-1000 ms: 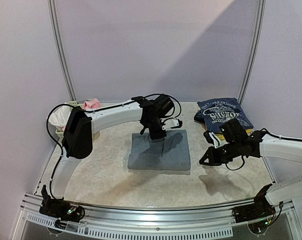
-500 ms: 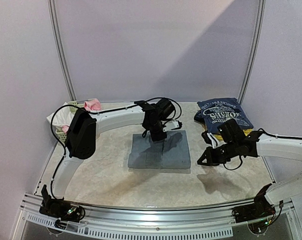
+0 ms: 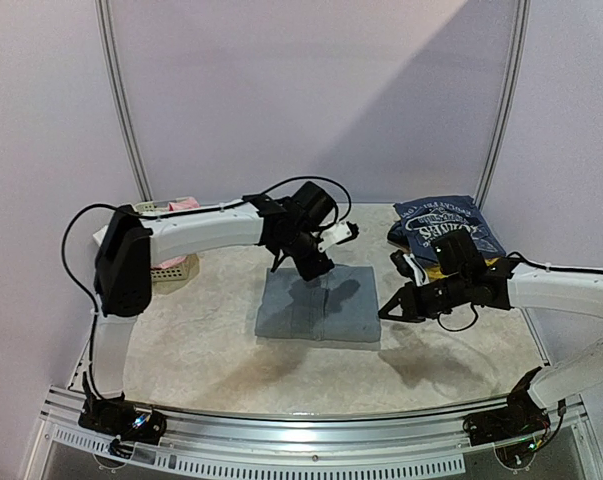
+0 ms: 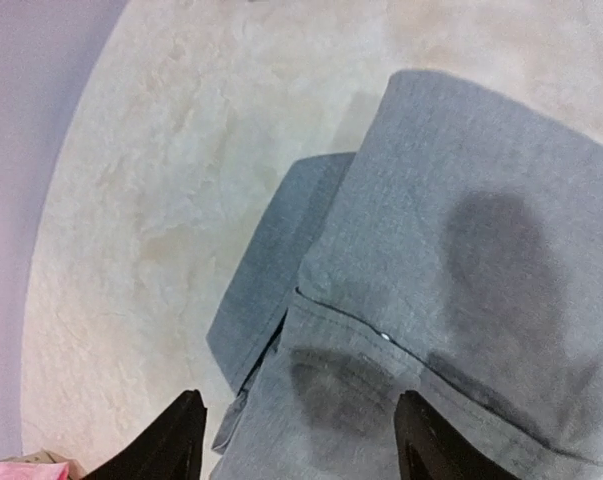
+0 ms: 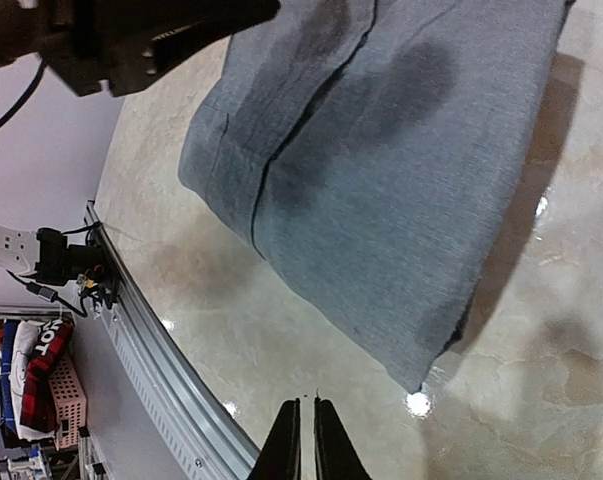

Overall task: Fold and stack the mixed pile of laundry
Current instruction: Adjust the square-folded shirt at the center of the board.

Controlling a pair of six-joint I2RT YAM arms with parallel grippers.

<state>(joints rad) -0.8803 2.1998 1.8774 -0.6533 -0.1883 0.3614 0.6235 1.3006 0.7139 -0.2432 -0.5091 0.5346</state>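
Observation:
The grey trousers (image 3: 319,305) lie folded into a flat rectangle mid-table, also seen in the left wrist view (image 4: 451,260) and the right wrist view (image 5: 381,150). My left gripper (image 3: 316,266) hovers over their far edge, open, with nothing between its fingers (image 4: 299,405). My right gripper (image 3: 385,312) is shut and empty, raised beside the trousers' right edge, its tips (image 5: 303,403) over bare table near their corner. A folded navy printed tee (image 3: 449,228) rests at the back right. A pink piece (image 3: 184,204) shows at the back left.
A small lattice basket (image 3: 174,266) stands at the back left, partly behind my left arm. Flat purple walls (image 3: 311,90) close in the table. The metal front rail (image 5: 161,370) runs along the table's front edge.
My left gripper has opened, let go of the trousers and lifted slightly as its arm swung left. My right gripper, still shut, has moved left toward the trousers' right edge.

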